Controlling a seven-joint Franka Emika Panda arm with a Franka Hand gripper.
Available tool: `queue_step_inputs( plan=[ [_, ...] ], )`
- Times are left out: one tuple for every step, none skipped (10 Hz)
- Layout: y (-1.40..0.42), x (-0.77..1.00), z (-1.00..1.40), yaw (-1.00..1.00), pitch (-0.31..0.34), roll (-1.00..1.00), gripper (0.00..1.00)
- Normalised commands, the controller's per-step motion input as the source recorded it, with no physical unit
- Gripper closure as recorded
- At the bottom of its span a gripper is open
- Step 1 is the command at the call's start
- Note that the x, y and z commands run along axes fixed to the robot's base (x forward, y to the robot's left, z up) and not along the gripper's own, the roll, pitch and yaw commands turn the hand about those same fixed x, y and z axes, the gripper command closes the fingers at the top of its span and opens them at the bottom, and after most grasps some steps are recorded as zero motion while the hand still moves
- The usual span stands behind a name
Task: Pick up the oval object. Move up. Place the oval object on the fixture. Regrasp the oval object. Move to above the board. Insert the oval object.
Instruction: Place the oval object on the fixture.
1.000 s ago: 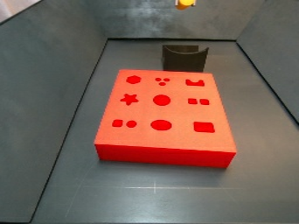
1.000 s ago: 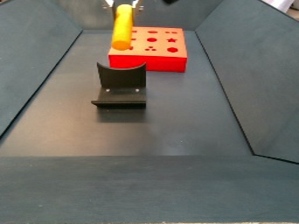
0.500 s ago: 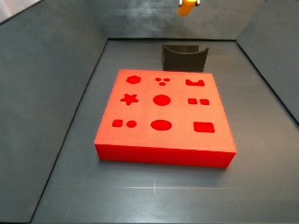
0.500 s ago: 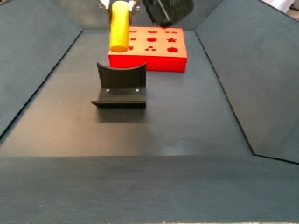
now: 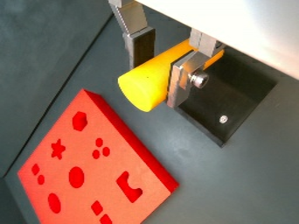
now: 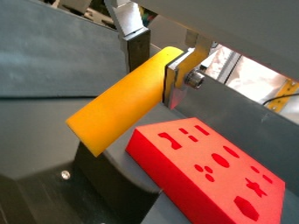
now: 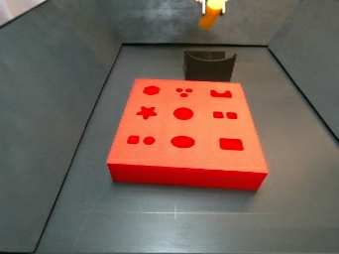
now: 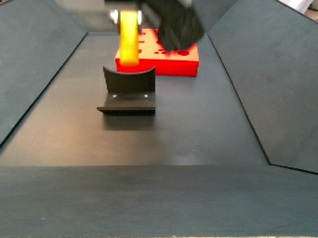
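Observation:
My gripper is shut on the oval object, a smooth orange-yellow peg held between the two silver fingers; both wrist views show this. In a side view the peg hangs upright with its lower end well above the notch of the dark fixture. In a side view the peg and the gripper are high above the fixture. The red board with its shaped holes lies flat beside the fixture, and it shows in both wrist views.
Grey sloping walls enclose the dark floor on all sides. The fixture stands between the board and the open stretch of floor. The fixture's base plate lies under the peg in a wrist view.
The gripper has moved down with the oval object in it, the peg's lower end still well above the fixture's notch. The board and the fixture have not moved.

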Motion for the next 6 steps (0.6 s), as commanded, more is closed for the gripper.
queue_step_inputs(
  plan=[
    [0.14, 0.15, -1.0, -0.15, 0.15, -0.81, 1.0],
    [0.14, 0.16, -1.0, -0.17, 0.101, -0.59, 1.0],
    [0.14, 0.16, -1.0, -0.18, 0.08, -0.48, 1.0],
    [0.13, 0.17, -1.0, -0.17, 0.04, -0.24, 1.0],
    [0.13, 0.18, -1.0, -0.17, 0.018, -0.19, 1.0],
    [0.11, 0.15, -0.82, -0.15, -0.009, -0.15, 1.0]
  ],
)
